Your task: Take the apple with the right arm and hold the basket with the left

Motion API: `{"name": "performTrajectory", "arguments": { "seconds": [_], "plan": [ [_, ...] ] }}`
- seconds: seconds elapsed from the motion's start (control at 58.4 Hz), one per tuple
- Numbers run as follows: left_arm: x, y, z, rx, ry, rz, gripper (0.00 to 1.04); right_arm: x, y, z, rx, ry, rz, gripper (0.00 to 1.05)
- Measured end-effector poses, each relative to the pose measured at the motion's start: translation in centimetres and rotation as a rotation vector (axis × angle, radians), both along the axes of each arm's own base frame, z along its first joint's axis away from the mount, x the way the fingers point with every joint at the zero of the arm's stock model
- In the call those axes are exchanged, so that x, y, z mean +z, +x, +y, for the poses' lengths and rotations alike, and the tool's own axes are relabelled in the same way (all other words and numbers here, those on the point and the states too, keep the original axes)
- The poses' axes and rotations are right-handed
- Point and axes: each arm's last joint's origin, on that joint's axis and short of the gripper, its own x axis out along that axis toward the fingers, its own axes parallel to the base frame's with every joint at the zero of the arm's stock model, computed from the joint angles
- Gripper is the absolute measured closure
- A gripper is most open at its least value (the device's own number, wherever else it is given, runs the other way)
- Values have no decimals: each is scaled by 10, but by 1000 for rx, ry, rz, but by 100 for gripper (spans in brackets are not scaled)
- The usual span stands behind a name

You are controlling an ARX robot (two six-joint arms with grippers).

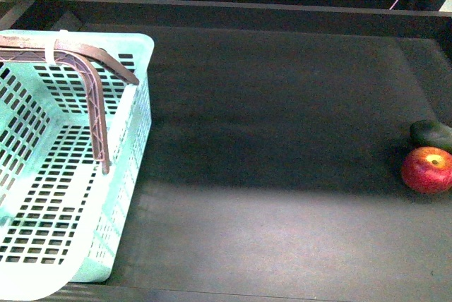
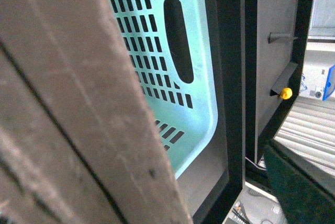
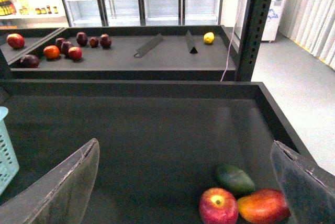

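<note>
Right wrist view: right pincer gapes wide short of the apple on the table; its neighbours (red-orange mango touching, dark green fruit just beside) could get snagged or set it rolling. The basket sits well apart from the apple; whether the left pincer is spread I cannot tell.

One mint-green basket sits at nine o'clock in the front view. At three o'clock lie one red apple and one dark green oval fruit. The right wrist view adds one red-orange fruit touching the apple. The far shelf holds roughly eight dark-red and orange fruits around eleven o'clock, plus two slanted dividers and one yellow fruit near twelve.
</note>
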Motion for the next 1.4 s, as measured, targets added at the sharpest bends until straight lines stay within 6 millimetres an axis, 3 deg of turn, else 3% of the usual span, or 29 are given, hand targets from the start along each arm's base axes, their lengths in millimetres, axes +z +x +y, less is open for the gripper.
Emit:
{"name": "performTrajectory", "arguments": {
  "seconds": [0.274, 0.394, 0.667, 0.821, 0.993, 1.232, 1.403],
  "plan": [
    [-3, 6, -1, 23, 19, 21, 75, 0, 0, 0, 0, 0, 0, 9],
    [-2, 7, -1, 41, -32, 22, 89, 0, 0, 0, 0, 0, 0, 9],
    [10, -1, -10, 4, -18, 6, 89, 0, 0, 0, 0, 0, 0, 9],
    [38, -11, -23, -52, -12, -54, 89, 0, 0, 0, 0, 0, 0, 9],
    [81, -28, -65, -189, -13, -137, 89, 0, 0, 0, 0, 0, 0, 9],
    [118, -37, -125, -389, -18, -200, 89, 0, 0, 0, 0, 0, 0, 9],
    [130, -45, -157, -498, -23, -234, 89, 0, 0, 0, 0, 0, 0, 9]
  ]
}}
